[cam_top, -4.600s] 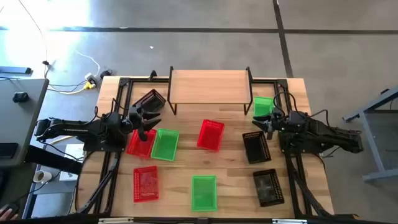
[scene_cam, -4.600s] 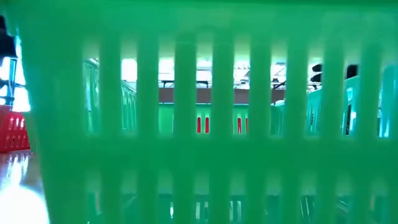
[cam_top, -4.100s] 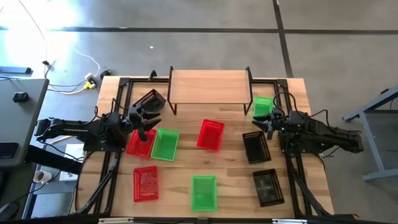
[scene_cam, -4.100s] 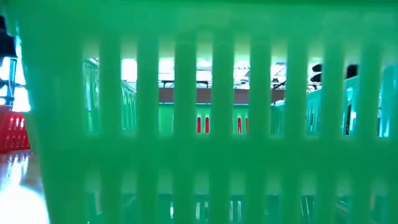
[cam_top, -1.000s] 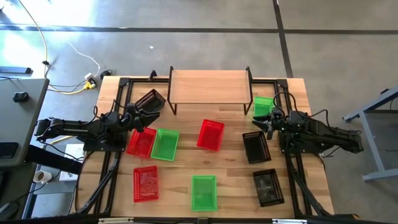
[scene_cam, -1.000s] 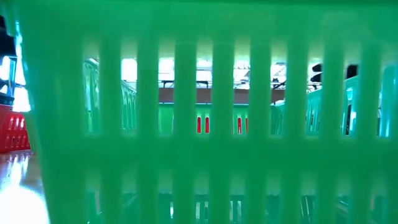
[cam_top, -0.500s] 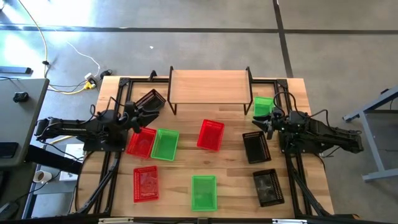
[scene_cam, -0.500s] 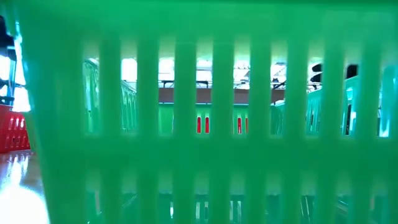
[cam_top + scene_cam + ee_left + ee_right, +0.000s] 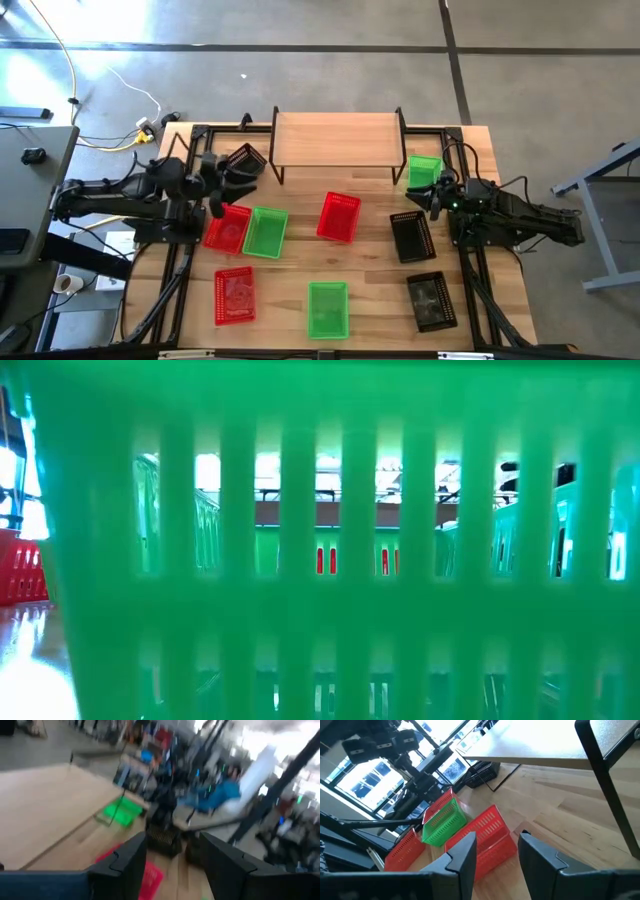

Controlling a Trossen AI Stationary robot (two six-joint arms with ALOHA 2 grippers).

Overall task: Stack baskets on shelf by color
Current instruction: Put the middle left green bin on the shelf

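Nine baskets lie on the table: red ones [image 9: 227, 228], [image 9: 339, 216], [image 9: 234, 294]; green ones [image 9: 265, 231], [image 9: 423, 170], [image 9: 327, 308]; black ones [image 9: 243, 160], [image 9: 411, 236], [image 9: 432, 300]. The shelf [image 9: 337, 138] stands at the far edge with its top bare. My left gripper [image 9: 228, 184] [image 9: 172, 865] is open, between the far-left black basket and the red basket beside it. My right gripper [image 9: 432, 197] [image 9: 495, 857] is open, between the far-right green basket and a black one. One green basket [image 9: 320, 560] fills the low view.
Black frame rails [image 9: 190, 160] [image 9: 478, 270] run along both sides of the table. Bare wood lies in front of the shelf [image 9: 300, 195] and between the near baskets [image 9: 380, 290]. Cables and a plug [image 9: 147, 128] lie on the floor past the far-left corner.
My left arm has risen, carrying its open gripper higher above the table. The baskets have kept their places.
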